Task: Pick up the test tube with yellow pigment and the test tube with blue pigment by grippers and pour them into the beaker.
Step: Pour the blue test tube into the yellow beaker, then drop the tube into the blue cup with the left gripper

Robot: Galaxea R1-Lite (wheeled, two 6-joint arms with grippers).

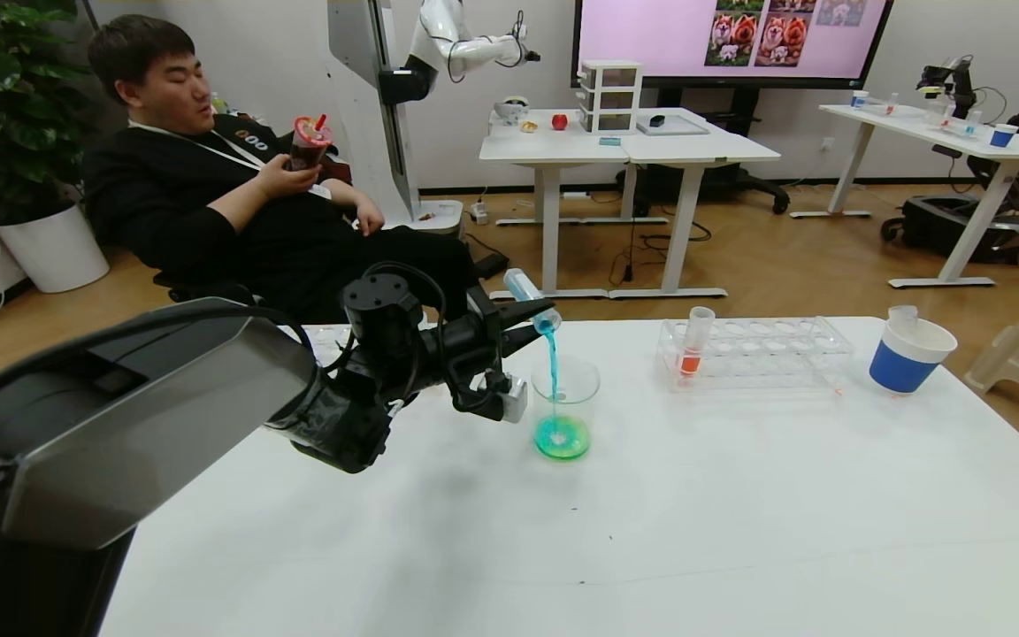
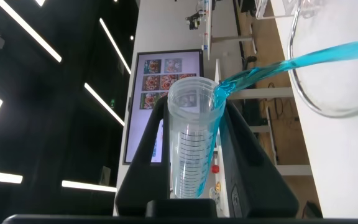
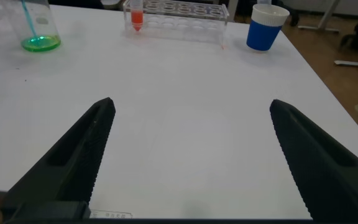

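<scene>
My left gripper (image 1: 529,320) is shut on the test tube with blue pigment (image 1: 525,290), tipped mouth-down above the beaker (image 1: 565,389). A thin blue stream (image 1: 551,372) falls from the tube into the beaker, which has green liquid at its bottom. The left wrist view shows the tube (image 2: 194,143) clamped between both black fingers (image 2: 253,162), blue liquid running over its lip toward the beaker rim (image 2: 337,114). My right gripper (image 3: 191,106) hangs open over bare table, holding nothing. No test tube with yellow pigment is in view.
A clear rack (image 1: 757,349) to the right of the beaker holds a tube of orange-red liquid (image 1: 695,341). A blue-banded white paper cup (image 1: 907,358) with an empty clear tube stands farther right. A seated person (image 1: 235,186) is beyond the table's far left edge.
</scene>
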